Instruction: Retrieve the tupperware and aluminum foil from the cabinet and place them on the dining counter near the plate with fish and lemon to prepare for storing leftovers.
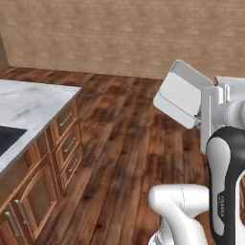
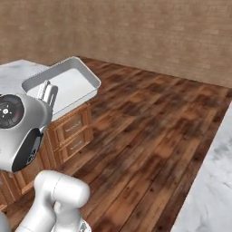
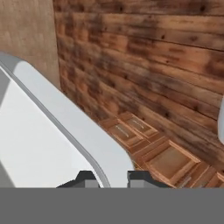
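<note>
My gripper (image 3: 107,177) is shut on the rim of the tupperware (image 1: 182,93), a shallow pale grey-white tub. I hold it tilted, high above the wooden floor. In the right base view the tupperware (image 2: 68,84) hangs in front of the hand, with the gripper (image 2: 45,93) clamped on its near edge. In the hand view its flared rim (image 3: 65,118) runs between the two fingertips. The aluminum foil, the cabinet and the plate with fish and lemon are out of view. Two marble tops show, and I cannot tell which is the dining counter.
A marble-topped unit (image 1: 33,103) with wooden drawers and a dark inset (image 1: 7,136) stands at the left. Another marble slab (image 2: 213,181) edges the lower right. Open plank floor (image 1: 124,143) stretches to a brick wall (image 1: 119,33).
</note>
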You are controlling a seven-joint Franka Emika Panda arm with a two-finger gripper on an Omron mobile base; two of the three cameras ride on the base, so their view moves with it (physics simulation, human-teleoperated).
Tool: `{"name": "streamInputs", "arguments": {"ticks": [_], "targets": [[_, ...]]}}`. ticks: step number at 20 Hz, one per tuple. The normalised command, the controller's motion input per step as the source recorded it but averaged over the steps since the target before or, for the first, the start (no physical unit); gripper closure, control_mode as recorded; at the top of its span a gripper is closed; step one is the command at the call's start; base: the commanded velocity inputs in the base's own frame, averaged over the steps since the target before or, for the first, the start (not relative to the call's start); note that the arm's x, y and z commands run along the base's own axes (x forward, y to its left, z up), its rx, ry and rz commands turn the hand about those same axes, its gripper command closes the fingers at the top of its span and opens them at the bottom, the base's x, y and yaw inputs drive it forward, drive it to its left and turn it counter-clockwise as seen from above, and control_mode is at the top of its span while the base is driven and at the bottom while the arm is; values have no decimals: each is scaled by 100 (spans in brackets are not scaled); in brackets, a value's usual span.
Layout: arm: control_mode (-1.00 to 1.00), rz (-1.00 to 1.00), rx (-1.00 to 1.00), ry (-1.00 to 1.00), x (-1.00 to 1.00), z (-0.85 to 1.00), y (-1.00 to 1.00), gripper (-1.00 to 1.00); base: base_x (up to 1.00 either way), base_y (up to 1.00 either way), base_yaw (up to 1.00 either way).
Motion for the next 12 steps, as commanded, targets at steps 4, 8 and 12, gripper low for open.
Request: {"name": "streamInputs", "arguments": {"ticks": [4, 8, 12], "targets": [[100, 0, 0, 0, 0, 0, 0, 100, 100, 28, -34], [100, 0, 0, 0, 0, 0, 0, 100, 100, 38, -20], [100, 0, 0, 0, 0, 0, 0, 100, 100, 25, -5]]}}
